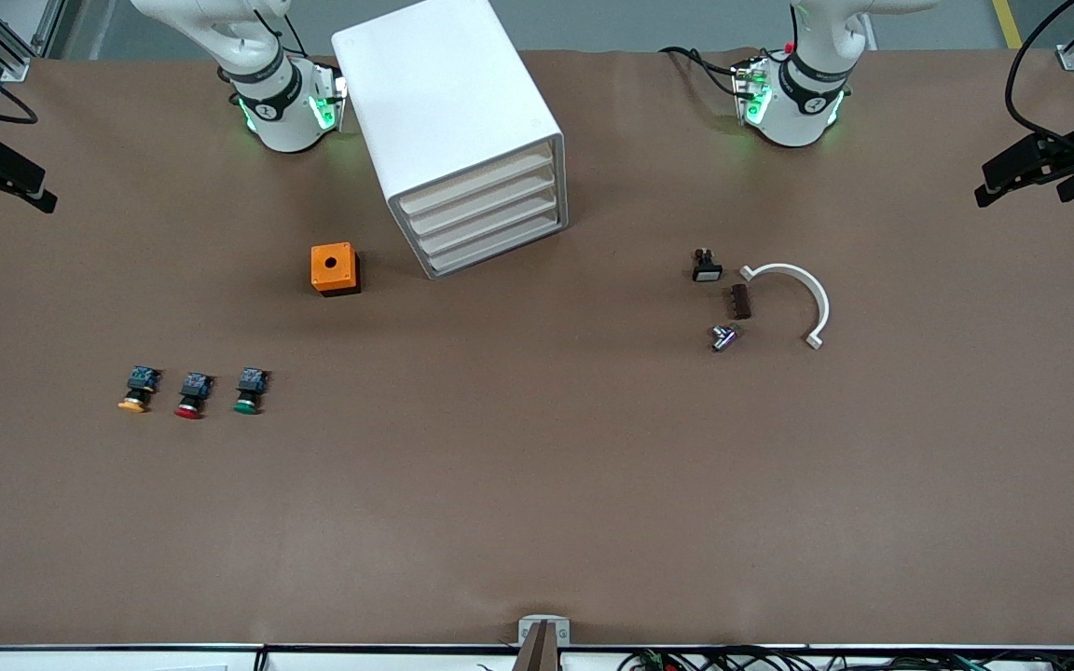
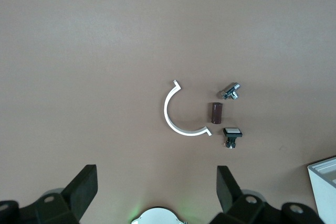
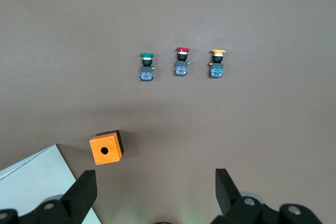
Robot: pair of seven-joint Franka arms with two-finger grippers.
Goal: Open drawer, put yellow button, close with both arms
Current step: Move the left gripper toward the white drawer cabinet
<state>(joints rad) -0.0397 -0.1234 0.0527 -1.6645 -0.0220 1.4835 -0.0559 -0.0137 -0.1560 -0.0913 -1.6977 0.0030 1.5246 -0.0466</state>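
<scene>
The white cabinet (image 1: 448, 102) stands between the arms' bases with all its drawers shut. The drawer (image 1: 475, 185) is the uppermost one. The yellow button (image 1: 135, 390) lies on the table toward the right arm's end, beside a red-capped one (image 1: 191, 396). It also shows in the right wrist view (image 3: 217, 62). Both grippers are at the side edges of the front view. My right gripper (image 3: 156, 183) is open and empty, high over the table near the orange box (image 3: 106, 147). My left gripper (image 2: 156, 181) is open and empty, high over the white arc.
A green-capped button (image 1: 249, 390) lies beside the red one. An orange box (image 1: 334, 268) stands beside the cabinet. Toward the left arm's end lie a white arc (image 1: 796, 289), a small black switch (image 1: 707, 267), a brown piece (image 1: 740, 301) and a silver piece (image 1: 722, 336).
</scene>
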